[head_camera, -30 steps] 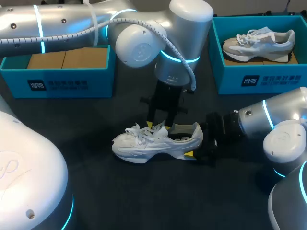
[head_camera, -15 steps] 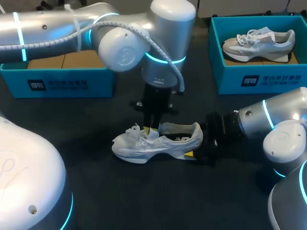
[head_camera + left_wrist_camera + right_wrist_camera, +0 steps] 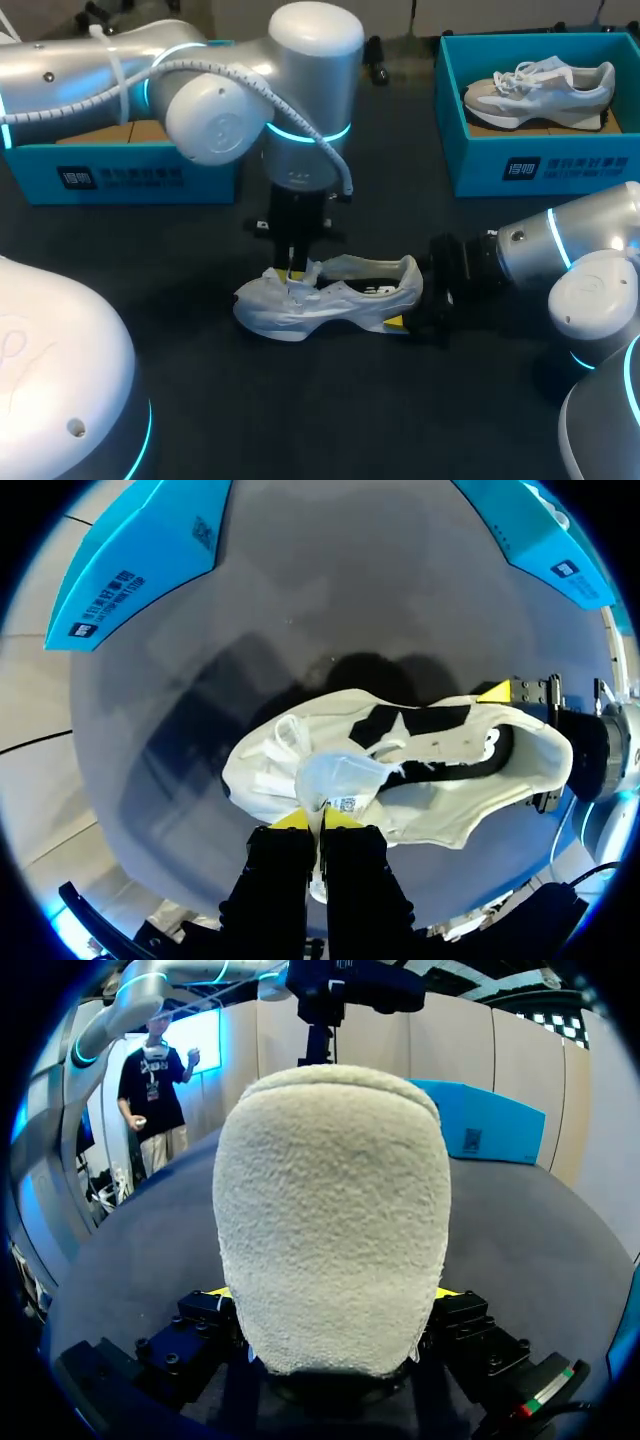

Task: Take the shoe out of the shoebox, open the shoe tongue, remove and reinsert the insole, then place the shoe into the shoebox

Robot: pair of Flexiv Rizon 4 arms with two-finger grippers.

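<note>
A white shoe [image 3: 335, 298] stands upright on the dark table, toe to the left. My left gripper [image 3: 292, 270] stands over the laces, shut on the shoe's tongue [image 3: 345, 778], which is folded toward the toe so the dark opening [image 3: 430, 720] shows. In the left wrist view the tongue's end sits between the yellow fingertips [image 3: 290, 820]. My right gripper [image 3: 412, 297] holds the heel from the right, one finger on each side. The fleecy heel [image 3: 330, 1220] fills the right wrist view between its fingers [image 3: 225, 1295].
A blue shoebox [image 3: 540, 165] at the back right holds a second grey-and-white shoe [image 3: 540, 85]. Another blue box [image 3: 130, 175] with brown cardboard inside stands at the back left, partly behind my left arm. Bare dark tabletop lies in front of the shoe.
My left arm has swung left, from the shoe's middle toward the toe. Its gripper closed on the tongue and drew it along, uncovering the opening. The right arm and the shoe stayed put.
</note>
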